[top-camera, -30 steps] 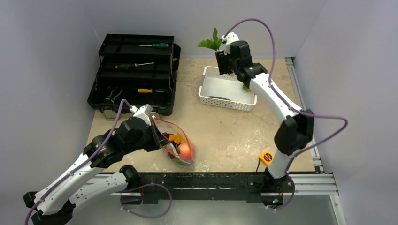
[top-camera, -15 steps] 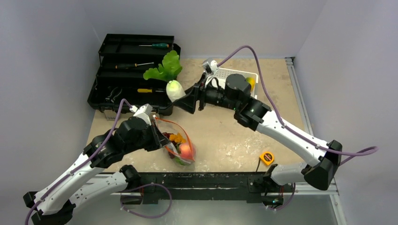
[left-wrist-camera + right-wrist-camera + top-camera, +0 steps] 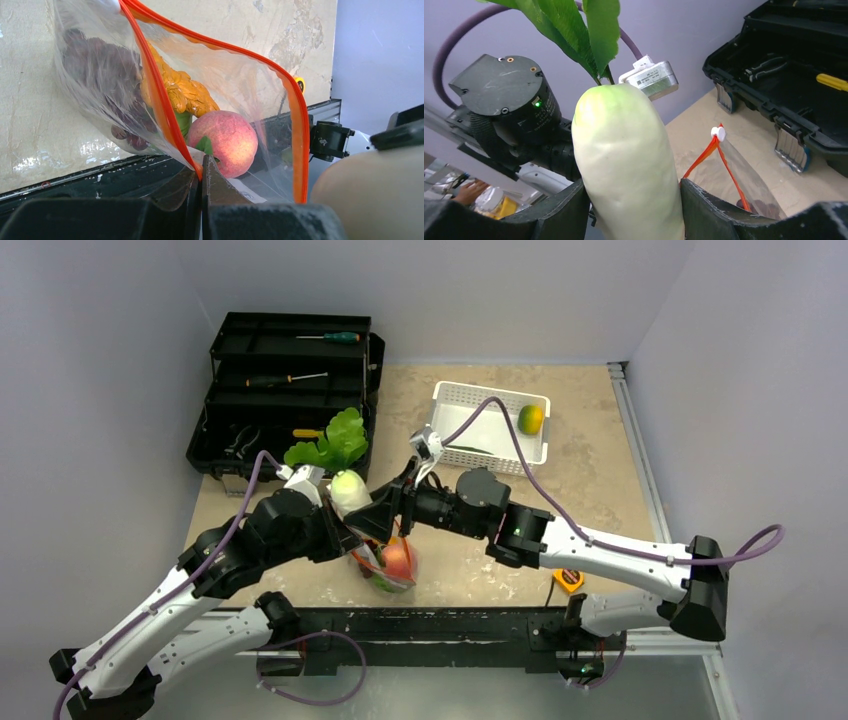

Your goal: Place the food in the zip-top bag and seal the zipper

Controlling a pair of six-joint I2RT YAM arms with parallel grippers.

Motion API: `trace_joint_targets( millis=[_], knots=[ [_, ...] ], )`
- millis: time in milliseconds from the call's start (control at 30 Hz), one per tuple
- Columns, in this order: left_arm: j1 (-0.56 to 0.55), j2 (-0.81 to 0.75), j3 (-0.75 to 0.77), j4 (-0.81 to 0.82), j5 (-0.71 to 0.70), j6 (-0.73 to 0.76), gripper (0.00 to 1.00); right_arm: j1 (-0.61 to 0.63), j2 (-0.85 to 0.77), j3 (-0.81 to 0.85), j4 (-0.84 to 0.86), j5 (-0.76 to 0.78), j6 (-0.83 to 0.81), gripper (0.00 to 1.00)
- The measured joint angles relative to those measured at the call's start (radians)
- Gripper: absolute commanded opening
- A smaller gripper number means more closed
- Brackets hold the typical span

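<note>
just beneath the right tool, which clasps the leafy white radish, the zip-top bag hangs open, its zipper edge pinched tight in the left tool; loading step, and next it seems the radish must be lowered into the mouth.

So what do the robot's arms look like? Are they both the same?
Yes, they're twins. The left arm and right arm have smooth white shells joined by round black joints, and each trails a purple cable. The left gripper and right gripper are black, with two wedge-shaped fingers. A small green light glows on a joint.
</note>
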Motion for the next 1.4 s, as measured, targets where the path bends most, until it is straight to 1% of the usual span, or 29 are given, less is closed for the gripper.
trace_joint_targets(
  millis=[167, 367, 633, 800, 1000, 1267, 1300, 1400],
  knots=[
    [0.0, -0.002, 0.0, 0.0, 0.0, 0.0, 0.0, 0.058, 0.0, 0.002, -0.045, 0.134, 0.0, 0.0],
    [0.0, -0.002, 0.0, 0.002, 0.0, 0.0, 0.0, 0.111, 0.022, 0.061, -0.209, 0.262, -0.001, 0.0],
    [0.0, -0.002, 0.0, 0.002, -0.002, 0.0, 0.0, 0.153, 0.082, 0.158, -0.472, 0.314, -0.004, 0.0],
    [0.0, -0.002, 0.0, 0.003, -0.003, 0.0, 0.0, 0.155, 0.105, 0.171, -0.588, 0.343, -0.011, 0.0],
    [0.0, -0.008, 0.0, -0.005, -0.003, 0.0, 0.0, 0.155, 0.166, 0.239, -0.687, 0.388, -0.073, 0.0],
    [0.0, -0.017, 0.0, -0.016, -0.008, 0.001, 0.0, 0.155, 0.243, 0.334, -0.77, 0.418, -0.146, 0.0],
    [0.0, -0.018, 0.0, -0.021, -0.011, 0.001, 0.0, 0.155, 0.256, 0.348, -0.785, 0.426, -0.149, 0.01],
    [0.0, -0.027, 0.0, -0.023, -0.01, 0.0, 0.0, 0.155, 0.3, 0.385, -0.817, 0.452, -0.151, 0.16]
  ],
)
